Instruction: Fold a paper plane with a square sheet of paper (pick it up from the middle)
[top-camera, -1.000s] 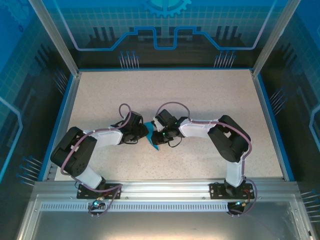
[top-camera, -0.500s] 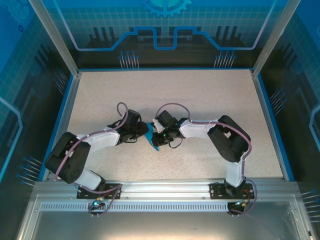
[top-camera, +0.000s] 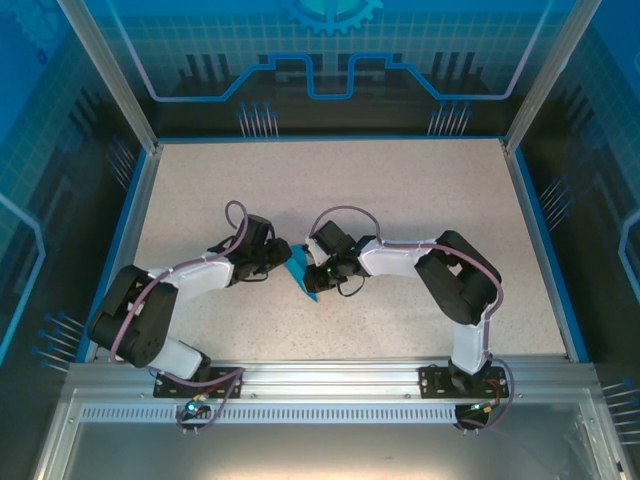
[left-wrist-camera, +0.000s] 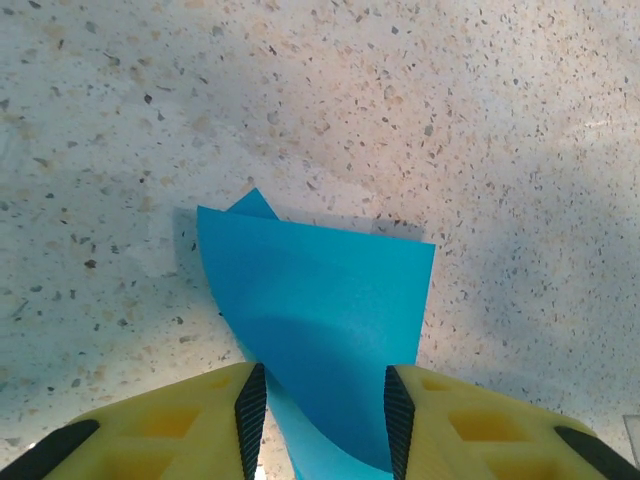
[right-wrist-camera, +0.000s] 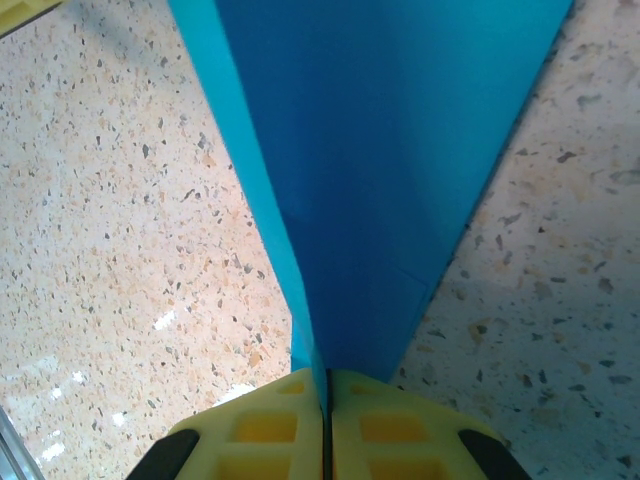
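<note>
The speckled table (top-camera: 400, 200) sat inside a blue-lit enclosure. At its middle, the square sheet of paper (left-wrist-camera: 320, 300), folded along one crease, was pinched in the closed right gripper (right-wrist-camera: 325, 380). The left gripper (left-wrist-camera: 318, 400) stood open around it. No dart shape yet; most folds seemingly remained.

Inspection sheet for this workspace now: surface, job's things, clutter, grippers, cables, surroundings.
Surface: speckled beige table.
Job's things: teal-blue sheet of paper, folded, between both grippers.
Clutter: nothing seen.
Grippers: right gripper shut on the paper's folded edge; left gripper jaws apart, paper in the gap.
Cables: purple cables loop above each arm, off the paper.
Surroundings: blue-lit enclosure walls; aluminium rail at the near edge.
</note>
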